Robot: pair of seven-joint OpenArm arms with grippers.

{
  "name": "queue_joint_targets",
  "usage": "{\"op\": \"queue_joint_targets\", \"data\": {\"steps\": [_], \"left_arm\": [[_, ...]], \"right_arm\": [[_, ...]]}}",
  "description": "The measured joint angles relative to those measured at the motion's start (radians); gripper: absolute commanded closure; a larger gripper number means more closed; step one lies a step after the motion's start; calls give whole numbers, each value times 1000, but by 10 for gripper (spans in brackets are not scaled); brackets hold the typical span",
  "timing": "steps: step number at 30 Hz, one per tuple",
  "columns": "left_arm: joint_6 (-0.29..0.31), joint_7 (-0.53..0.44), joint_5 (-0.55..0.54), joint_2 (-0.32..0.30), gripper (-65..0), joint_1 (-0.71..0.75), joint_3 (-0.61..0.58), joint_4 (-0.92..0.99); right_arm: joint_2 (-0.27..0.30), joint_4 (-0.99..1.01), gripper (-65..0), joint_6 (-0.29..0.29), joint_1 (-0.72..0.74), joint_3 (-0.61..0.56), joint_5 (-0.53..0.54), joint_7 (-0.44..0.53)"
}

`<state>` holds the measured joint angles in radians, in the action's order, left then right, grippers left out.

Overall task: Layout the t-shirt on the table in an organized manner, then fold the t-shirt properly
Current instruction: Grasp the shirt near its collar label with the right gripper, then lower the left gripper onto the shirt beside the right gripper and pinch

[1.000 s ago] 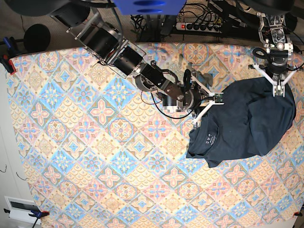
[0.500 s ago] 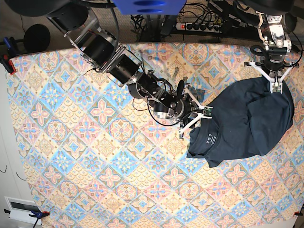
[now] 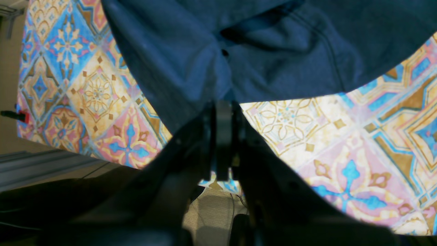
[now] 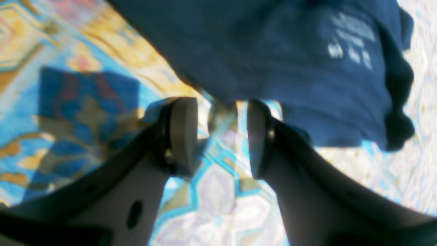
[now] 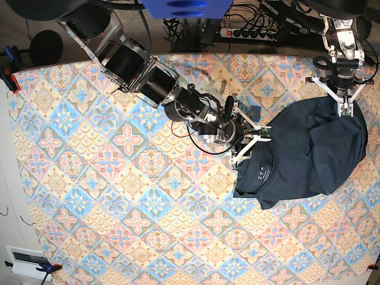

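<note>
A: Where is the shirt [image 5: 309, 155]?
B: Bunched on the table's [image 5: 119, 196] far right, unfolded.
A: The grippers?
B: Left gripper [image 5: 345, 110] clenched on its top edge; right gripper [image 5: 252, 147] spread, empty, at the collar. Spreading and folding remain.

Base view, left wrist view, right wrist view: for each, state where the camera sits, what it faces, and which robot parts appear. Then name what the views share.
Base: overhead, looking down on the table, the t-shirt and both arms.
Left wrist: on the left arm, looking along the left claw, shut on the t-shirt's edge.
Right wrist: on the right arm, looking along the open right claw beside the white neck label; blurred.
Shared: all three show the t-shirt and the patterned cloth.
</note>
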<state>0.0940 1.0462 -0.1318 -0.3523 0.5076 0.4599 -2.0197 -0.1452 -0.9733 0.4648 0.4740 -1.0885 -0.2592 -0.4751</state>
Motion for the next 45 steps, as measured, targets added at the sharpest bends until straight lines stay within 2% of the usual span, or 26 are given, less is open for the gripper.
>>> {"op": "queue_joint_targets", "data": {"steps": [9,12,16,25,29,31,35,40,45], "left_arm": [[0,0,0,0,0,0,0,0],[0,0,0,0,0,0,0,0],[0,-3,0,0,0,0,0,0],[0,-4,0,0,0,0,0,-3],[-2,-101,4,-6,0,59,3,-47],[4,-96,6,-8,-42,78,43,-44],[-14,-93,62,-42,-171,86,146,-38],[-12,-104,54,-57,-181,77,225,-38],[-4,-103,16,-50,-182,84,180,-39]], "right_arm": [[0,0,-224,-3,12,-24,-2,1],[-1,2,-153,8,17,-24,2,-2],[1,3,0,12,14,-25,2,5],[6,-49,-7,16,6,-23,1,16],[3,-124,-7,14,7,-23,0,-45],[3,-159,-7,16,8,-23,6,-45],[1,-179,-7,16,2,-22,5,-45],[7,-180,-7,20,-29,-23,5,-50],[4,-184,-7,12,-27,-21,2,-49]]}}
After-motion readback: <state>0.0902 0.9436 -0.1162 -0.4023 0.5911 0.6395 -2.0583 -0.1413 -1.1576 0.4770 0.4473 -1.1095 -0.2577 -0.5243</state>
